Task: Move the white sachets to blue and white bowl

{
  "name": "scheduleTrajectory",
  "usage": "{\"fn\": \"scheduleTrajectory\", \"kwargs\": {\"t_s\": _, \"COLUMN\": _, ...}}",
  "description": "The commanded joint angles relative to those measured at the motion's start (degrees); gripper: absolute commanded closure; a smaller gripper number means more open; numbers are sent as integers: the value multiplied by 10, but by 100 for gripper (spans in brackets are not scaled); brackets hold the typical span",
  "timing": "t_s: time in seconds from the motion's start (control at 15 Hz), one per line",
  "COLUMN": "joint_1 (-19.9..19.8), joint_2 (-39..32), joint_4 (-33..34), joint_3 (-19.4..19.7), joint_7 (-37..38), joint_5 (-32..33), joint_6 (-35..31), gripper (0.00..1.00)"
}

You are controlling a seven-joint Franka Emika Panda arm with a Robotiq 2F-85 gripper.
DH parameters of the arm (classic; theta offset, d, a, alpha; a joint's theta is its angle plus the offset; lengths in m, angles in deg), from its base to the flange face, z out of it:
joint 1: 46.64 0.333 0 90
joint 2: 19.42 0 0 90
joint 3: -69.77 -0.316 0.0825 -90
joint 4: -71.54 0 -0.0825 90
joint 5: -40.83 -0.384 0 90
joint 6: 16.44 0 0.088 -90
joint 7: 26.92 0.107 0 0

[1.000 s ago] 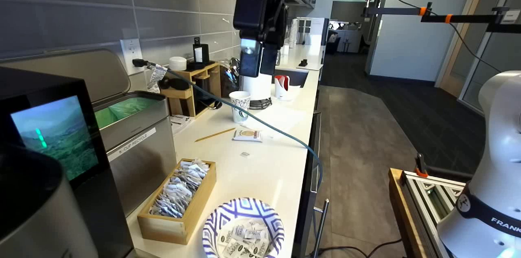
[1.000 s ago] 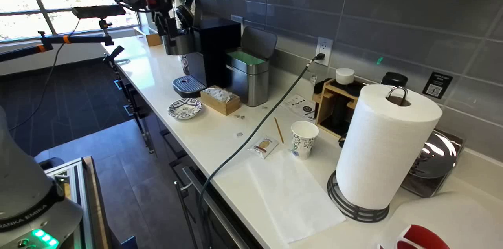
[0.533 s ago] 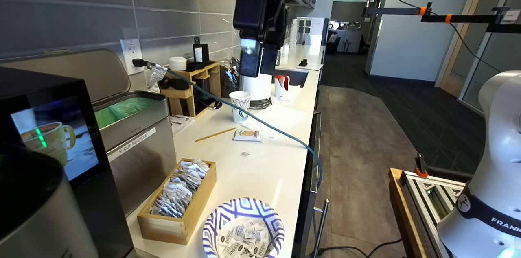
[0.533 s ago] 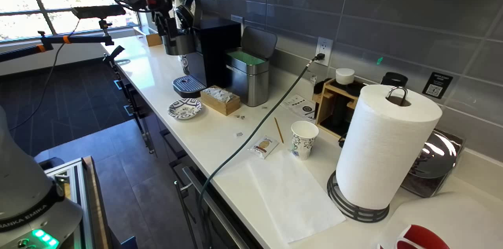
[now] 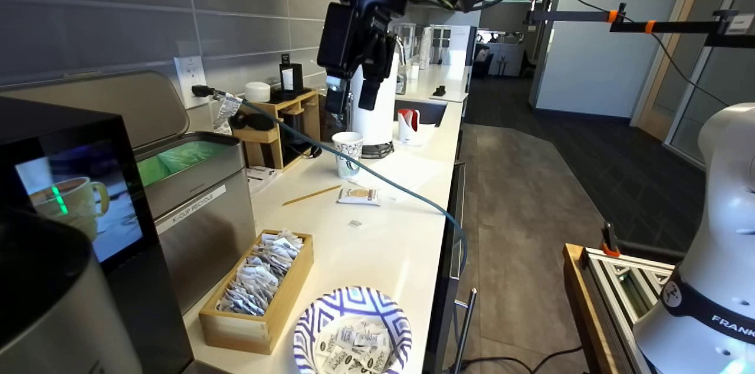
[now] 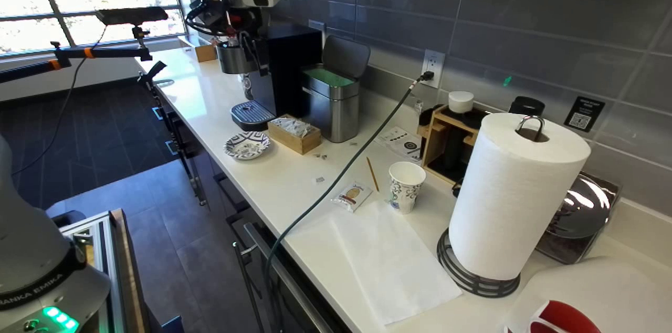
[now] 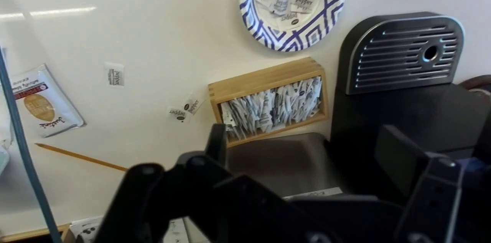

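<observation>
While the gripper hangs midair, spread wide, packets sit in wooden box, blue-white bowl, and loose on the counter.

The counter carries a bowl, wooden box and loose sachets.

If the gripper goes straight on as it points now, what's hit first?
Probably the wooden tray or the white sachets in it: in both exterior views the open gripper angles down toward them. Depth is unclear; the recycle bin stands close by.
</observation>
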State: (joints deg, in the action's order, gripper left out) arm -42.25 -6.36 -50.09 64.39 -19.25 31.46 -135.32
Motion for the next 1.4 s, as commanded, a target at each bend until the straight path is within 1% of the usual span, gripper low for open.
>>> {"fn": "scheduleTrajectory", "kwargs": {"t_s": 0.0, "joint_1": -11, "joint_2": -26, "joint_4": -4, "joint_3": 15, "joint_7": -27, "joint_5": 8, "joint_6": -40, "gripper": 0}}
{"fn": "scheduleTrajectory", "kwargs": {"t_s": 0.2, "joint_1": -31, "joint_2": -44, "joint_4": -3, "joint_3": 34, "joint_7": -44, "joint_5": 43, "joint_6": -54, "gripper": 0}}
{"fn": "scheduleTrajectory", "kwargs": {"t_s": 0.33, "joint_1": -45, "joint_2": -52, "joint_4": -2, "joint_3": 42, "joint_7": -40, "joint_5": 89, "joint_6": -60, "gripper": 0}}
{"fn": "scheduleTrajectory", "kwargs": {"t_s": 0.47, "joint_1": -54, "joint_2": -55, "joint_4": 0, "joint_3": 44, "joint_7": -21, "joint_5": 141, "joint_6": -57, "gripper": 0}}
{"fn": "scheduleTrajectory", "kwargs": {"t_s": 0.53, "joint_1": -47, "joint_2": -51, "joint_4": 1, "joint_3": 47, "joint_7": -37, "joint_5": 104, "joint_6": -50, "gripper": 0}}
{"fn": "scheduleTrajectory", "kwargs": {"t_s": 0.67, "joint_1": -53, "joint_2": -53, "joint_4": 1, "joint_3": 49, "joint_7": -35, "joint_5": 125, "joint_6": -50, "gripper": 0}}
{"fn": "scheduleTrajectory", "kwargs": {"t_s": 0.87, "joint_1": -53, "joint_2": -53, "joint_4": 1, "joint_3": 48, "joint_7": -34, "joint_5": 130, "joint_6": -50, "gripper": 0}}
{"fn": "scheduleTrajectory", "kwargs": {"t_s": 0.93, "joint_1": -59, "joint_2": -57, "joint_4": -6, "joint_3": 49, "joint_7": -26, "joint_5": 155, "joint_6": -62, "gripper": 0}}
{"fn": "scheduleTrajectory", "kwargs": {"t_s": 1.07, "joint_1": -73, "joint_2": -72, "joint_4": -22, "joint_3": 63, "joint_7": -35, "joint_5": 175, "joint_6": -66, "gripper": 0}}
{"fn": "scheduleTrajectory", "kwargs": {"t_s": 1.2, "joint_1": -85, "joint_2": -87, "joint_4": -39, "joint_3": 77, "joint_7": -24, "joint_5": 192, "joint_6": -81, "gripper": 0}}
{"fn": "scheduleTrajectory", "kwargs": {"t_s": 1.33, "joint_1": -94, "joint_2": -109, "joint_4": -52, "joint_3": 90, "joint_7": -18, "joint_5": 185, "joint_6": -97, "gripper": 0}}
